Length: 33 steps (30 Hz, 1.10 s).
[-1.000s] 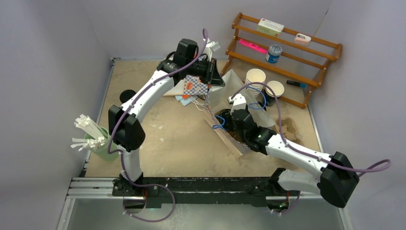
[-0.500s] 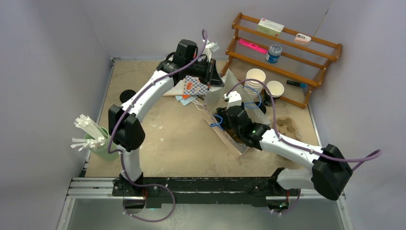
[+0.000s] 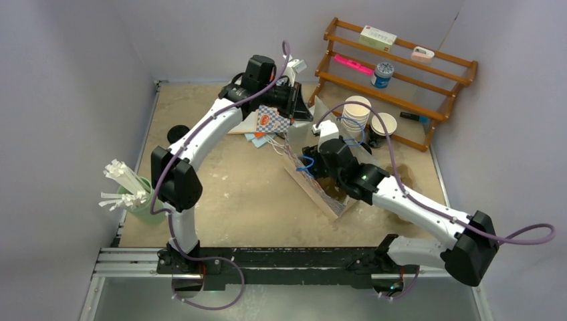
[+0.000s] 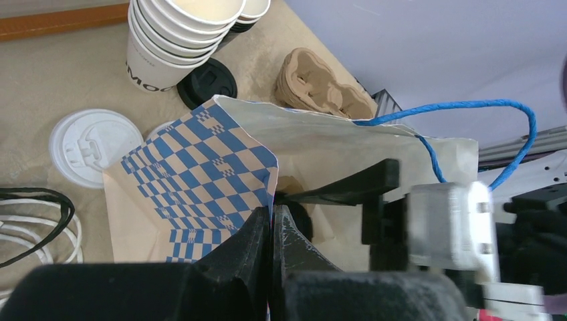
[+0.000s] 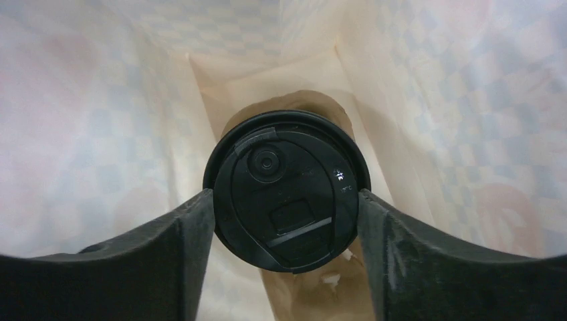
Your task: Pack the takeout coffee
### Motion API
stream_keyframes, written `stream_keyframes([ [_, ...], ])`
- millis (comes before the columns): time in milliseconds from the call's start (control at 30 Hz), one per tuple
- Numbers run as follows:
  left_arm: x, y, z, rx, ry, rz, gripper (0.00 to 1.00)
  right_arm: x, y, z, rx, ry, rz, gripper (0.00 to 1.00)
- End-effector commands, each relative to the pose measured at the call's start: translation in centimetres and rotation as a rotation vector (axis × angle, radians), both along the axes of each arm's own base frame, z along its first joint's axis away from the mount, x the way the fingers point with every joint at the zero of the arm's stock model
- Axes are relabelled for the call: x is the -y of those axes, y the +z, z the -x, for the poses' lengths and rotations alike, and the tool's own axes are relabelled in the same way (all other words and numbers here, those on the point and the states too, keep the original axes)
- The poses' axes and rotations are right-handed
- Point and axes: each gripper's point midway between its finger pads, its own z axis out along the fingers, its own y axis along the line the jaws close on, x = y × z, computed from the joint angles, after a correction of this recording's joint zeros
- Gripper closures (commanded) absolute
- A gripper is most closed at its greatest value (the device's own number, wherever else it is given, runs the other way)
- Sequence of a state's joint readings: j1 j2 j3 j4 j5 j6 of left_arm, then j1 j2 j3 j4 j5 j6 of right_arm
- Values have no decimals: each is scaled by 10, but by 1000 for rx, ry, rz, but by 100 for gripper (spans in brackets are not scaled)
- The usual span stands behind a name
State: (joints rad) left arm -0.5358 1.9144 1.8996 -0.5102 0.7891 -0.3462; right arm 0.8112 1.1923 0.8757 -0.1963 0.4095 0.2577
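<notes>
1. Mid-pack: your right gripper (image 5: 286, 221) is down inside the paper bag (image 4: 200, 167). Its fingers (image 5: 167, 254) are opening at both sides of the black lid of a takeout coffee (image 5: 286, 180), centre of the right wrist view.
2. Your left gripper (image 4: 271, 221), bottom centre of the left wrist view, is pinched tight on the bag's checked rim and holds the mouth open.
3. The step in hand looks like setting the cup in the pulp carrier inside the bag. Whether it rests there yet cannot be told. The next move calls for full release only once the cup stands level, then a straight lift out.
4. Bag walls crowd both fingers in the right wrist view, so spreading them wide could shove the paper.
5. The blue handle (image 4: 468, 127), right of the left wrist view, loops beside the right arm and could snag.
6. A stack of lidless cups (image 4: 174, 40), a white lid (image 4: 87, 144) and pulp carriers (image 4: 321, 83) sit near the bag in the upper part of that view. In the top view, bare table (image 3: 234, 194) lies left of the bag.
</notes>
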Motion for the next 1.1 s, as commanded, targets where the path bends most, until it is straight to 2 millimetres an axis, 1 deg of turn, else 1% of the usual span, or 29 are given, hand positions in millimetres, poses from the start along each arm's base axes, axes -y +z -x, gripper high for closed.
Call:
stream_keyframes([
  [0, -11, 24, 7, 89, -16, 19, 100, -1, 50, 1, 60, 40, -20, 15],
  [33, -13, 23, 8, 87, -14, 16, 100, 0, 51, 2, 52, 45, -14, 7],
  [67, -14, 23, 9, 86, -15, 15, 100, 0, 50, 4, 43, 52, -8, 2],
  [333, -15, 23, 11, 91, -15, 13, 100, 0, 37, 11, 2, 74, 5, 2],
  [367, -16, 22, 11, 91, -17, 11, 100, -1, 37, 11, -2, 77, 0, 4],
  [500, -19, 20, 14, 99, -21, -2, 100, -14, 36, 13, -54, 110, -38, 19],
  [600, -21, 19, 16, 100, -19, -7, 100, -21, 36, 9, -110, 99, -69, 28],
  [800, -20, 19, 15, 102, -16, -5, 100, -21, 27, -8, -153, 50, -83, 24],
  [900, -20, 19, 15, 101, -16, -3, 100, -22, 28, -18, -167, 39, -94, 30],
  [967, -20, 19, 16, 98, -17, -1, 100, -22, 26, -22, -182, 29, -91, 31],
  [1000, -20, 19, 16, 96, -15, -1, 100, -22, 25, -23, -182, 23, -87, 30],
  [1067, -20, 19, 16, 94, -16, 1, 100, -21, 22, -25, -184, 14, -76, 24],
])
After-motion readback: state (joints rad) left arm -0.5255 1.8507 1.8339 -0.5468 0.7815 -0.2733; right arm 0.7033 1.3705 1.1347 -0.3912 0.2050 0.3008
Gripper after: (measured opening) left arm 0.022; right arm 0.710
